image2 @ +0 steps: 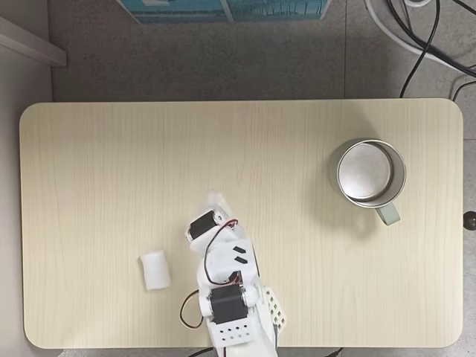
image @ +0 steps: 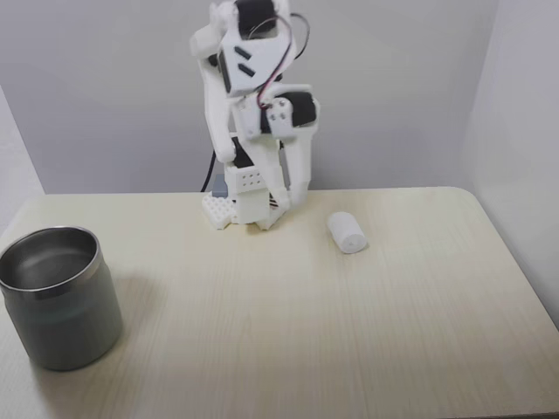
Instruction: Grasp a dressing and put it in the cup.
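Nearest the lens in a fixed view stands the cup [image: 59, 297] — dull steel, upright, on the worktop [image: 288, 332] at the left. Folded against the arm [image: 253, 113], the claw [image: 278, 212] points down near the base; whether it is released or clenched I cannot tell. Just to its right in that view lies the dressing [image: 347, 233] on its side, touching nothing — well apart from the cup.

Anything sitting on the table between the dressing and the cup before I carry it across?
Mostly bare tabletop. In a fixed view from above, only the folded arm stands between the dressing and the cup, near the table's edge.
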Action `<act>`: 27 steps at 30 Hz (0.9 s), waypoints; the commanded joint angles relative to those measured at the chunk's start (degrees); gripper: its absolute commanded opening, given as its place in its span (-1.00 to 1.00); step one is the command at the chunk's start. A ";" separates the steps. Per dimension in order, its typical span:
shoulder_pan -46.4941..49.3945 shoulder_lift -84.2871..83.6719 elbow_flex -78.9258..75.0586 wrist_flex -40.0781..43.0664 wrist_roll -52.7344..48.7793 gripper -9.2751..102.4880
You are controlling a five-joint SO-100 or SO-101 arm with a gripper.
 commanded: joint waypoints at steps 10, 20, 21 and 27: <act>-21.27 16.17 7.73 19.25 -13.36 -0.41; -28.92 17.05 -4.22 11.95 -16.96 -0.34; -29.88 17.31 -5.98 10.72 -17.05 -0.34; -34.80 20.30 -14.06 0.88 -16.26 -0.34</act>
